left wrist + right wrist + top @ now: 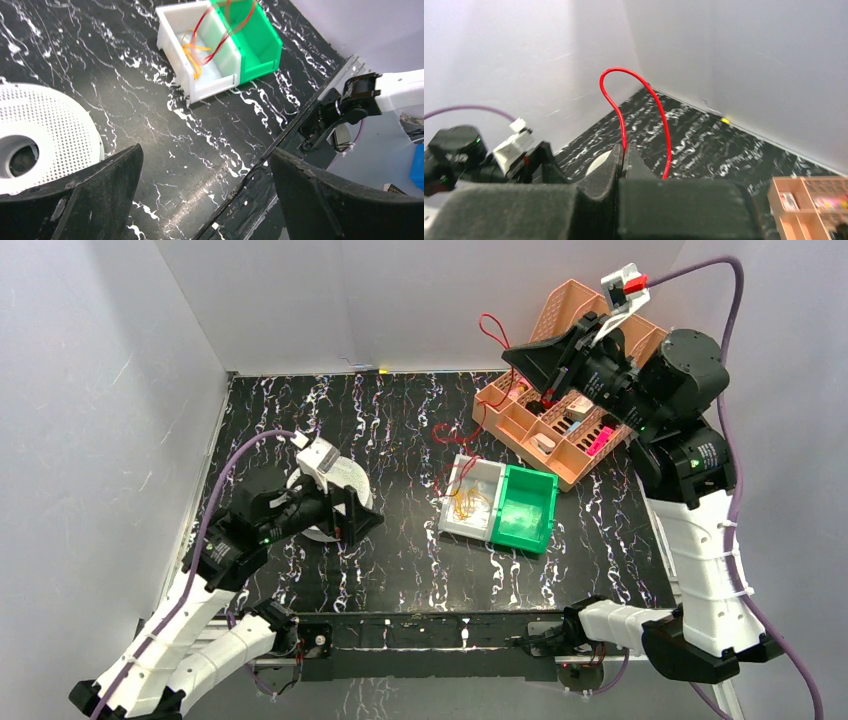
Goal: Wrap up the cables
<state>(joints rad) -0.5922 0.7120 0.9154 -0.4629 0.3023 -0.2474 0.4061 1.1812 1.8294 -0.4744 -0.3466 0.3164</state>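
Note:
My right gripper [515, 358] is raised above the back right of the table and shut on a thin red cable [492, 331]. In the right wrist view the cable [636, 76] loops up out of the closed fingertips [624, 150] and back down. The cable hangs toward the white bin [470, 498], where orange wire ties [466, 506] lie. My left gripper [362, 522] is open and empty, well above the table next to a white perforated disc [350, 480]. In the left wrist view the disc [55, 117] is at left, and the white bin [192, 47] ahead.
A green bin [527, 507] sits against the white bin, also in the left wrist view [257, 42]. A peach compartment organiser [560, 425] with small parts stands at the back right under my right arm. White walls enclose the black marbled table [400, 420].

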